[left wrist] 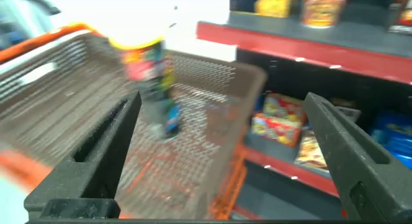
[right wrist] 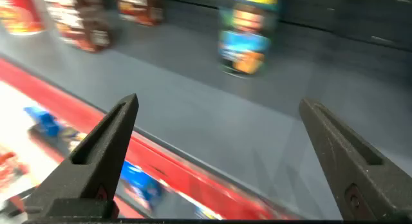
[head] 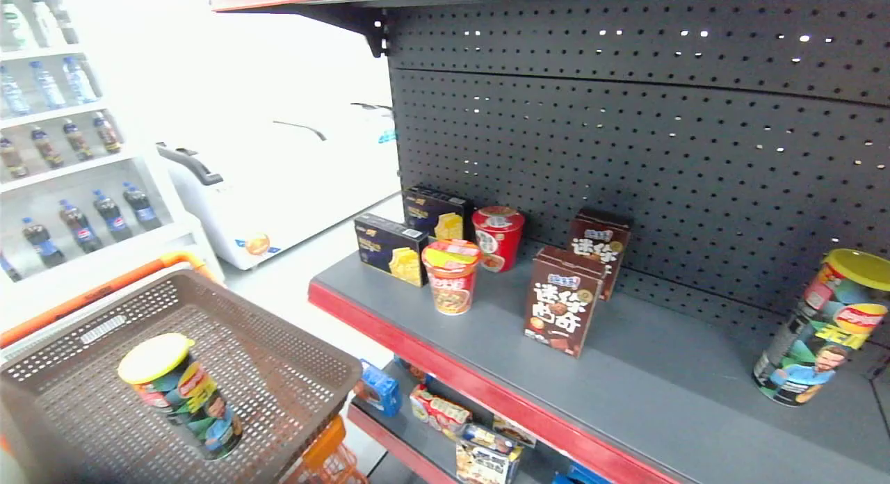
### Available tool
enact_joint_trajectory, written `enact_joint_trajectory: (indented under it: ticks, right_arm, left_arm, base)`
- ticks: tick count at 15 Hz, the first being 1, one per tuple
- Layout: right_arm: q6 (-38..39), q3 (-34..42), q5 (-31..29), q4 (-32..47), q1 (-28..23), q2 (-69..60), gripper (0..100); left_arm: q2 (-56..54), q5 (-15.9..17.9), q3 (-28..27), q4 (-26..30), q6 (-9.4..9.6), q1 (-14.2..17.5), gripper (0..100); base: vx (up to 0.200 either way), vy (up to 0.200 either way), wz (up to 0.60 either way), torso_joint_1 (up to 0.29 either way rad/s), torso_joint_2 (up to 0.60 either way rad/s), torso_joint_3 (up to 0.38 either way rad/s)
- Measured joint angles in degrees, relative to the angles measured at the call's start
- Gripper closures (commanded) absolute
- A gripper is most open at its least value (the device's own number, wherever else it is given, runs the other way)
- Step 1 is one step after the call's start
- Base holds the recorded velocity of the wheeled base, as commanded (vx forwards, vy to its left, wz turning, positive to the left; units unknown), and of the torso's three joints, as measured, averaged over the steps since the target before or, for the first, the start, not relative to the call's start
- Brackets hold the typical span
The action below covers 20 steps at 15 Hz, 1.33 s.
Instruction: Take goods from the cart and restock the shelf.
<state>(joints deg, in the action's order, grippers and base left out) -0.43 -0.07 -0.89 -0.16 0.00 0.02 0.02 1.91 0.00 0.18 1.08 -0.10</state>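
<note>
A chip can with a yellow lid (head: pixel 179 395) stands upright in the brown perforated cart basket (head: pixel 292 352); the same can (left wrist: pixel 149 76) is ahead of my left gripper (left wrist: pixel 222 147), which is open and holds nothing. A second matching chip can (head: pixel 824 327) stands at the right of the grey shelf (head: pixel 646 373). My right gripper (right wrist: pixel 219 153) is open and hangs in front of the shelf's red edge, with that can (right wrist: pixel 246 34) farther back on the shelf.
On the shelf stand two brown boxes (head: pixel 562 300), two noodle cups (head: pixel 450 275) and two dark boxes (head: pixel 391 247). A pegboard back panel (head: pixel 660 136) rises behind. The lower shelf (head: pixel 445 414) holds packaged goods. A bottle cooler (head: pixel 62 143) stands far left.
</note>
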Motion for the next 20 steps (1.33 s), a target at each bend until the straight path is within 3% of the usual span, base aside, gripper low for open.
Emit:
enact_joint_trajectory:
  ticks: [4, 6, 8, 10, 12, 15, 18, 20]
  right_arm:
    - [0.0, 0.0, 0.0, 0.0, 0.0, 0.0, 0]
    - [0.2, 0.0, 0.0, 0.0, 0.0, 0.0, 0]
    - [0.3, 0.0, 0.0, 0.0, 0.0, 0.0, 0]
    - [0.3, 0.0, 0.0, 0.0, 0.0, 0.0, 0]
    - [0.3, 0.0, 0.0, 0.0, 0.0, 0.0, 0]
    - [0.3, 0.1, 0.0, 0.0, 0.0, 0.0, 0]
    - [0.3, 0.1, 0.0, 0.0, 0.0, 0.0, 0]
    - [0.3, 0.0, 0.0, 0.0, 0.0, 0.0, 0]
  left_arm:
    - [0.0, 0.2, 0.0, 0.0, 0.28, 0.0, 0]
    - [0.0, 0.1, -0.1, 0.0, 0.24, 0.0, 0]
    - [0.5, 0.2, -4.1, 0.7, 1.51, 0.0, 0]
    - [4.2, 0.2, -11.7, 3.3, 2.55, 0.1, 0]
    - [13.5, 0.5, -20.1, 6.3, 3.27, 0.0, 0]
    - [30.6, 1.3, -27.5, 6.4, 3.80, 0.0, 0]
    - [47.7, 2.4, -30.5, 1.7, 4.13, -0.3, 0]
    - [58.4, 5.4, -30.5, -4.3, 4.35, -1.1, 0]
  base:
    - [0.000, 0.000, 0.60, 0.004, 0.00, 0.002]
    - [0.000, 0.000, 0.00, 0.000, 0.00, 0.000]
    - [0.000, 0.000, 0.00, 0.000, 0.00, 0.000]
    - [0.000, 0.000, 0.00, 0.000, 0.00, 0.000]
    - [0.000, 0.000, 0.00, 0.000, 0.00, 0.000]
    - [0.000, 0.000, 0.00, 0.000, 0.00, 0.000]
    - [0.000, 0.000, 0.00, 0.000, 0.00, 0.000]
    - [0.000, 0.000, 0.00, 0.000, 0.00, 0.000]
